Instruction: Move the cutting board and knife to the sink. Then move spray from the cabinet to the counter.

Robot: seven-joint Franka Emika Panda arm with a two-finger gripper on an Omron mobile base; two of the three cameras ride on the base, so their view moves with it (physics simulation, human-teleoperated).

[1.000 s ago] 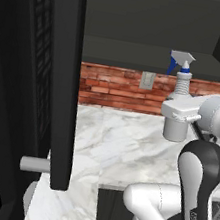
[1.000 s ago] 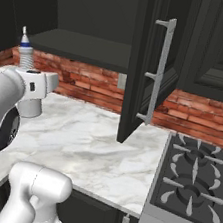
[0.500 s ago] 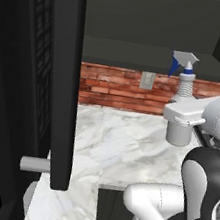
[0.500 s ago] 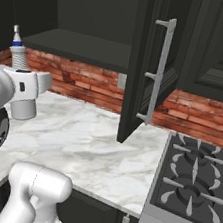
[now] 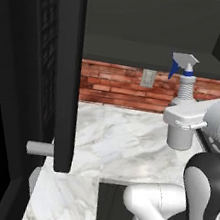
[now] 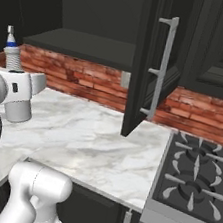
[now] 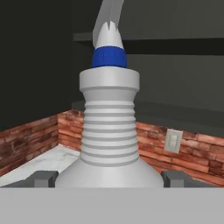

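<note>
Carried leftward and lower, the spray [image 5: 185,86] now hangs over the counter [image 5: 122,139]; pale ribbed neck, blue collar; gripper [image 7: 109,178] fingers clasp its body.

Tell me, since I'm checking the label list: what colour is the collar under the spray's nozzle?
Blue, on the pale grey-white spray; the hand view shows it best.

Red brick backsplash [image 6: 82,81] with a pale wall outlet [image 5: 148,78]; gas hob [image 6: 195,174] at right; dark upper cupboards [image 6: 222,44] overhead.
</note>
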